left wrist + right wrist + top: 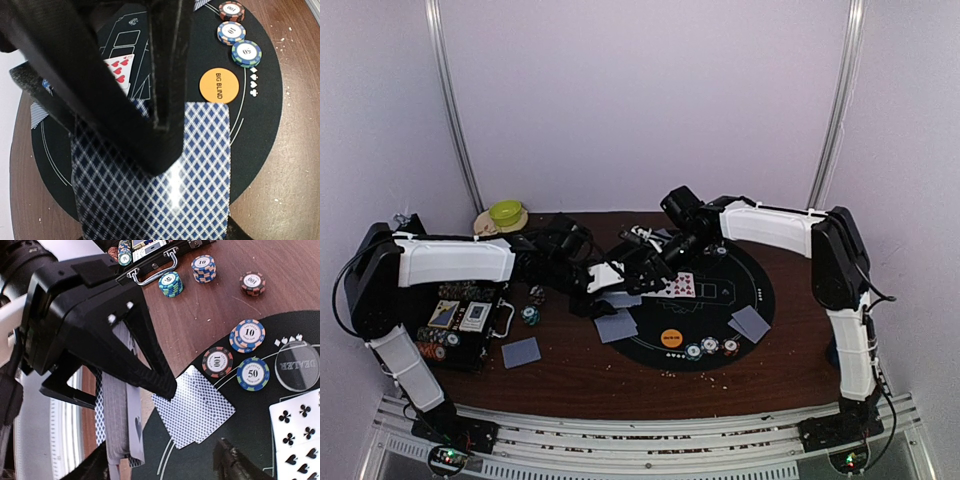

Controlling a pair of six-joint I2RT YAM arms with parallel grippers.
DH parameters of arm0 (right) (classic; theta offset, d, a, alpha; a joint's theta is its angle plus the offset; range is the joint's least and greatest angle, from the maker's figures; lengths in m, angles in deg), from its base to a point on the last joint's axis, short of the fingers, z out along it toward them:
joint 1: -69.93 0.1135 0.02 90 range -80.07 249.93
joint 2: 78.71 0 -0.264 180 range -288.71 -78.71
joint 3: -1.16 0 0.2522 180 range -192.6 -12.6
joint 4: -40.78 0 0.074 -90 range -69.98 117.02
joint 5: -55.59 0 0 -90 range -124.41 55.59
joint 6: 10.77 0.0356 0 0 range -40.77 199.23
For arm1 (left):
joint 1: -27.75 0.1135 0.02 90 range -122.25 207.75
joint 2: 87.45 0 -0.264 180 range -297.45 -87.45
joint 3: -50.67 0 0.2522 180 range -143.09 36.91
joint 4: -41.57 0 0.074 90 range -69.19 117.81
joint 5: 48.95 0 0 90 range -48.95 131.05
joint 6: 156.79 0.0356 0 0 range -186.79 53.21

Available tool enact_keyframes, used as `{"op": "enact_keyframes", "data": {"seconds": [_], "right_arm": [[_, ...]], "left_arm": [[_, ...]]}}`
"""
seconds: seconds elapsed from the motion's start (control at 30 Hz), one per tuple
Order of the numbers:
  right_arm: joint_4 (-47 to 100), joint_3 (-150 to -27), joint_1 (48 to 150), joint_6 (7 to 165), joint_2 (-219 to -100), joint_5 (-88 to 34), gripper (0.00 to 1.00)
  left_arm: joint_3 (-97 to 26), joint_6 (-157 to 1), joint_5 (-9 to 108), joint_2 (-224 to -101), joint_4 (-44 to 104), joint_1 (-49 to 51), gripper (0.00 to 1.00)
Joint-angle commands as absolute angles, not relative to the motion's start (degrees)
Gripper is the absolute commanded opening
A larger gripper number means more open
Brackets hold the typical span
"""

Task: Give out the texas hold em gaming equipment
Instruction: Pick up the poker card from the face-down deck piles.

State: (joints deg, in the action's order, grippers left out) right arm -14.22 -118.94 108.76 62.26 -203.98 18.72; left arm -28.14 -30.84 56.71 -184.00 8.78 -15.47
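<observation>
Cards hang edge-on in our left claw (131, 392), which is clamped on a deck (116, 425) with blue-checked backs, above the left part of the black round mat (760, 285) on the tabletop (580, 375). Our right claw (162, 452) has its fingers spread apart, the deck's lower edge between them. On the mat we see several face-down cards (192, 412), an orange BIG BLIND button (217, 85) and three striped chips (231, 33) near it. More chips (171, 284) sit by the black case (480, 345).

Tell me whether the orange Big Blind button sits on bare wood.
No, the orange Big Blind button lies wholly on the black mat.
</observation>
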Motion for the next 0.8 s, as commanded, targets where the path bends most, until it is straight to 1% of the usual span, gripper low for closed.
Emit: {"op": "enact_keyframes", "data": {"seconds": [0.0,0.07,0.3,0.57,0.7,0.77], "right_arm": [[-23.1,-123.8,108.2,57.3,-205.3,22.9,0.74],[-23.2,-124.0,108.3,57.2,-204.4,22.6,0.73],[-26.7,-124.5,108.3,55.0,-204.5,19.8,0.65],[-26.8,-123.9,108.3,54.4,-202.3,18.1,0.60],[-27.1,-123.5,108.2,53.9,-201.8,18.7,0.53],[-27.6,-123.7,108.3,53.5,-201.8,19.9,0.45]], "left_arm": [[-29.7,-31.4,58.5,-183.5,12.1,-15.3,0.56],[-29.7,-31.4,58.3,-183.6,12.1,-15.2,0.56],[-29.7,-31.3,58.3,-183.6,12.2,-15.3,0.56],[-29.7,-31.4,58.0,-183.6,12.2,-15.2,0.56],[-29.7,-31.3,57.9,-183.8,12.2,-15.2,0.56],[-29.7,-31.3,57.9,-183.8,12.2,-15.2,0.55]]}}
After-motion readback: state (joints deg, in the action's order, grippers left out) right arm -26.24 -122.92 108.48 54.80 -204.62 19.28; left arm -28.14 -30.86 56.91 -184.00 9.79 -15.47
